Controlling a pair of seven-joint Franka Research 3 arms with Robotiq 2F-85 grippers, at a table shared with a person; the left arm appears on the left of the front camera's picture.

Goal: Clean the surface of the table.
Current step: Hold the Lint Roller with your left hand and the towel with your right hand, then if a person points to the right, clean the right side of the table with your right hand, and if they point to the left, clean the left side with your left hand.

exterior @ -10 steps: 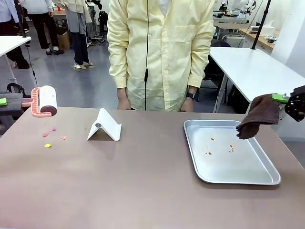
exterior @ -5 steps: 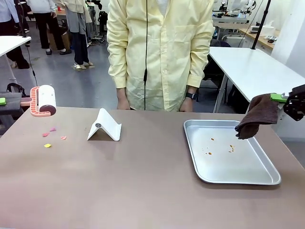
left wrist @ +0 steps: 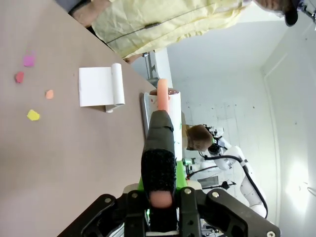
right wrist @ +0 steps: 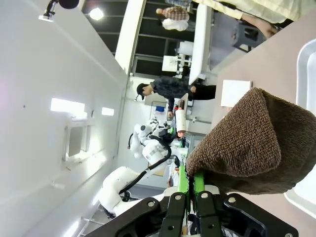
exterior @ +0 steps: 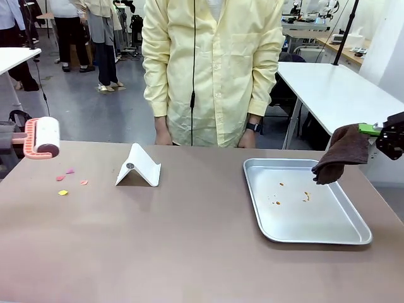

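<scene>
Brown cloth [exterior: 344,151] pinched in right gripper [exterior: 368,130], hanging over tray corner | left gripper [left wrist: 162,197] clamps roller [exterior: 45,137], seemingly lint-type

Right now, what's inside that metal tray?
A few small orange-brown crumbs lie in the tray; the rest is bare metal. The brown cloth hanging from the right claw hides a bit of its far right corner, so I cannot tell what lies there.
</scene>
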